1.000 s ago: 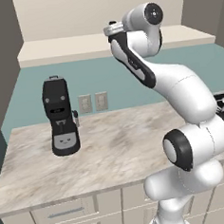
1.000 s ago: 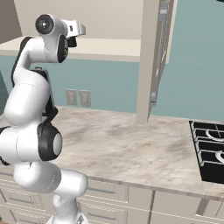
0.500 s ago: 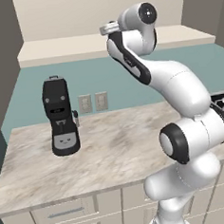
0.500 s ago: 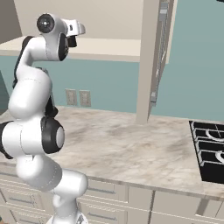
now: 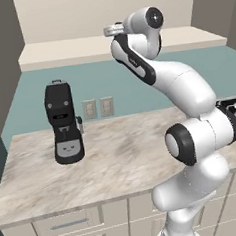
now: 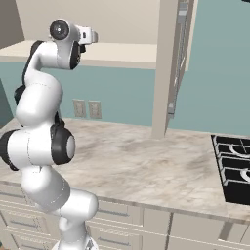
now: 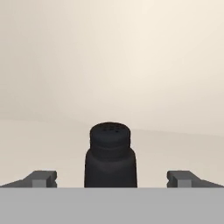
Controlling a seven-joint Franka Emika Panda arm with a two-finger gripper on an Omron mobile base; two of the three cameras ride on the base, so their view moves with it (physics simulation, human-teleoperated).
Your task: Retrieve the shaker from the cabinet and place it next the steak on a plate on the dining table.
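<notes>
In the hand view the shaker [image 7: 110, 157], a small black cylinder with a perforated cap, stands upright on the cream shelf of the cabinet [image 7: 109, 52]. My gripper [image 7: 111, 178] is open. Its dark fingertips [image 7: 41, 178] flank the shaker's base with wide gaps on both sides and touch nothing. From the left base view, the hand [image 5: 114, 30] reaches over the cabinet shelf [image 5: 69, 51], and from the right base view the hand [image 6: 90, 35] sits at the same height. The steak, the plate and the dining table are out of view.
A tall black coffee machine [image 5: 64, 123] stands on the marbled counter [image 5: 118, 155] below the cabinet, beside two wall outlets [image 5: 98, 107]. The cabinet's open door [image 6: 178, 58] hangs to the right. A black stove [image 6: 234, 166] lies at the counter's right end.
The arm has stretched a little further toward the cabinet shelf. The jaws have stayed open.
</notes>
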